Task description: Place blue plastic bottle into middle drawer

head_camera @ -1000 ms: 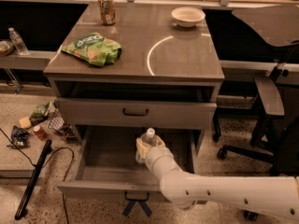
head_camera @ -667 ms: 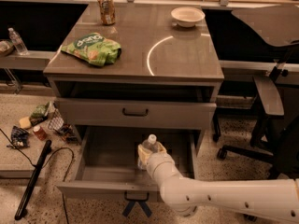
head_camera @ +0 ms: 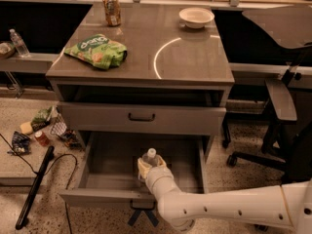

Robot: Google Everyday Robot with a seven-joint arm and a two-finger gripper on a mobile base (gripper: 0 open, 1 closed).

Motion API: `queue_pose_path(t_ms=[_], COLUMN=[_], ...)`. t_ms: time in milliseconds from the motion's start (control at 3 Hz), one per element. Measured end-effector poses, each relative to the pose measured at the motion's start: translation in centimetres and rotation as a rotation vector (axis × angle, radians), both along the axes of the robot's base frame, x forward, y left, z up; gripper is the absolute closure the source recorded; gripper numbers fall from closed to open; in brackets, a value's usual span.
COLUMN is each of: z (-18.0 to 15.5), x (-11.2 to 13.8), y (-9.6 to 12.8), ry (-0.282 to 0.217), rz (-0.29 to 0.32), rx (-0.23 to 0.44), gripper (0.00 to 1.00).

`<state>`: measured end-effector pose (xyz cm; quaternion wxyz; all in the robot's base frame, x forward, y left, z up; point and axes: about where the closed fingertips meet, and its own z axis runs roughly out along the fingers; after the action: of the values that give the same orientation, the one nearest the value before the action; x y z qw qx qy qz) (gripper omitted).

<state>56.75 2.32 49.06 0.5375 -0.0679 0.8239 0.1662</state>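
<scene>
The middle drawer [head_camera: 109, 162] is pulled open below the cabinet top, and its grey inside shows. My gripper [head_camera: 149, 168] reaches into it from the lower right on a white arm. It is opening around the blue plastic bottle [head_camera: 150, 156], upright inside the drawer near the middle. Only the bottle's white cap and clear neck show above the fingers [head_camera: 141, 166]. The label is hidden by the gripper. I cannot tell whether the bottle's base touches the drawer floor.
Above the open drawer is a closed drawer front with a black handle [head_camera: 141, 117]. On the cabinet top are a green chip bag [head_camera: 96, 50], a soda can [head_camera: 111, 9] and a white bowl [head_camera: 196, 17]. Litter [head_camera: 44, 130] and a black pole [head_camera: 34, 189] lie on the floor at left. An office chair [head_camera: 280, 106] stands at right.
My gripper has moved the bottle lower into the drawer, a little left and toward the drawer's front. The drawer has stayed open.
</scene>
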Motion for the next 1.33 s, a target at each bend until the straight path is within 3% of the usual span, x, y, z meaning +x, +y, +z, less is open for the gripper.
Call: queue_pose_path(t_ms=[667,1000,1333], z=[-0.4,0.7,3.9], x=[-0.8,-1.0,-1.1], y=[0.0,0.0,-3.2], ry=[-0.020,-0.044,-0.068], rz=[-0.012,-0.013,-0.020], rx=[-0.044,-0.055,-0.053], gripper=[0.00,0.00,0.00])
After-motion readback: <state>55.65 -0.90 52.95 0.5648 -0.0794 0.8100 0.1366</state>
